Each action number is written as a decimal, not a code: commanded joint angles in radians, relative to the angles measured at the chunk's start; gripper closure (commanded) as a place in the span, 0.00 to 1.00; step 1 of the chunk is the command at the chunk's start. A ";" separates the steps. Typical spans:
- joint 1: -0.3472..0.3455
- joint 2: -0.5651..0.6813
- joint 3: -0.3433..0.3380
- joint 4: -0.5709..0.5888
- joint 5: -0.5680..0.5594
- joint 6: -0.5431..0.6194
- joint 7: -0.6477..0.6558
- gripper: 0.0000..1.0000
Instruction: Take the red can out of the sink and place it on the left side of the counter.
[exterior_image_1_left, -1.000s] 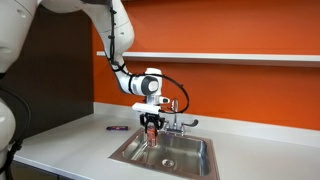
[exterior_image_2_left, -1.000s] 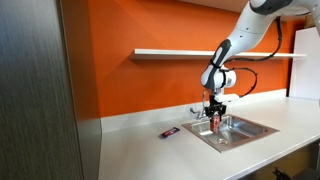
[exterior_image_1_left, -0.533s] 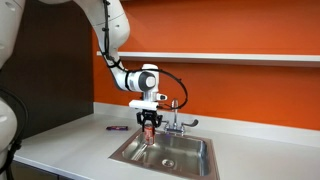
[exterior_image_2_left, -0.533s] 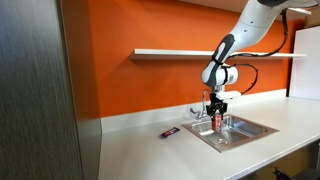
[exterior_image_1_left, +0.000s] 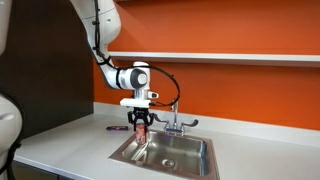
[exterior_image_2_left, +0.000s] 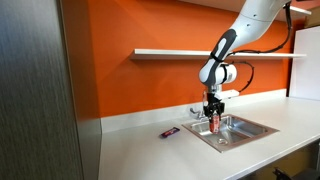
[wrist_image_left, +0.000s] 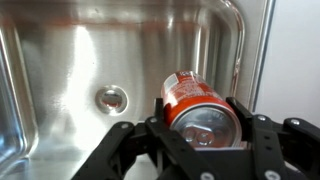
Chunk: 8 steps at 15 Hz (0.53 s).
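The pincer (wrist_image_left: 200, 128) grips the red can (wrist_image_left: 193, 95) by its sides, a finger (wrist_image_left: 243, 118) pressed on either flank and the silvery top facing the wrist camera. In both exterior views the can (exterior_image_1_left: 141, 128) hangs upright over the sink (exterior_image_1_left: 190, 160), at the basin's end nearest the small purple object (exterior_image_1_left: 118, 128) lying on the tabletop (exterior_image_1_left: 60, 150).

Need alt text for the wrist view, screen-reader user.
Black end effector shut on a small red cylindrical can with a silvery top, at bottom centre. Behind it, a stainless-steel sink basin with a round drain.
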<state>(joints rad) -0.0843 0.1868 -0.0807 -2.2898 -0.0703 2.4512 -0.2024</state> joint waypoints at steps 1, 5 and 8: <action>0.021 -0.080 0.019 -0.049 -0.026 -0.035 0.009 0.62; 0.044 -0.117 0.036 -0.078 -0.024 -0.037 0.003 0.62; 0.060 -0.134 0.051 -0.095 -0.021 -0.041 -0.003 0.62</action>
<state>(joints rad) -0.0321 0.1128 -0.0475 -2.3550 -0.0751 2.4466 -0.2030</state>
